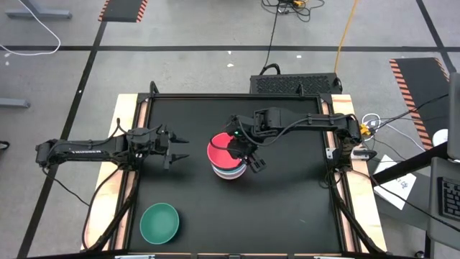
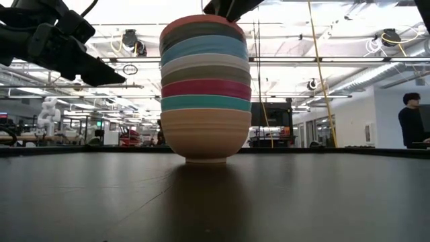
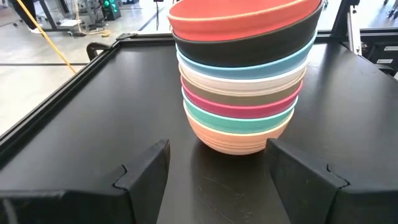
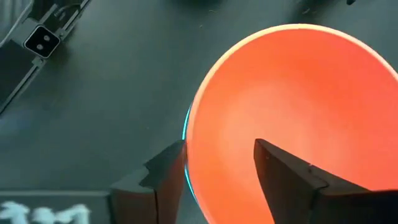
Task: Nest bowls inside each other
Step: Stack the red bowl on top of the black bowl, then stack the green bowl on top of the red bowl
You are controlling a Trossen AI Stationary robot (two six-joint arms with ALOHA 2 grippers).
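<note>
A stack of several nested bowls (image 1: pixel 228 169) (image 2: pixel 205 87) (image 3: pixel 239 93) stands on its orange bottom bowl in the middle of the black table. Its colours from the top are red, black, blue, white, taupe, magenta, teal and orange. The red bowl (image 4: pixel 292 106) sits on top. A green bowl (image 1: pixel 159 221) rests alone near the table's near left corner. My right gripper (image 1: pixel 248 160) (image 4: pixel 221 162) is open above the stack's right side, with one finger inside the red bowl's rim and one outside. My left gripper (image 1: pixel 187 147) (image 3: pixel 218 144) is open, level, left of the stack and pointing at it. My right gripper comes from above, pointing down, its fingers straddling the red bowl's rim (image 4: pixel 189 146) on the stack's right side. The outer finger (image 4: pixel 165 177) stands close against the rim, and I cannot tell whether it touches. The inner finger (image 4: pixel 280 174) stands apart from the wall.
A raised black frame (image 1: pixel 215 96) borders the table, with wooden edges at left and right. Bare table lies right of the stack and along the near edge (image 1: pixel 273 223). A person (image 2: pixel 411 117) stands far off in the room.
</note>
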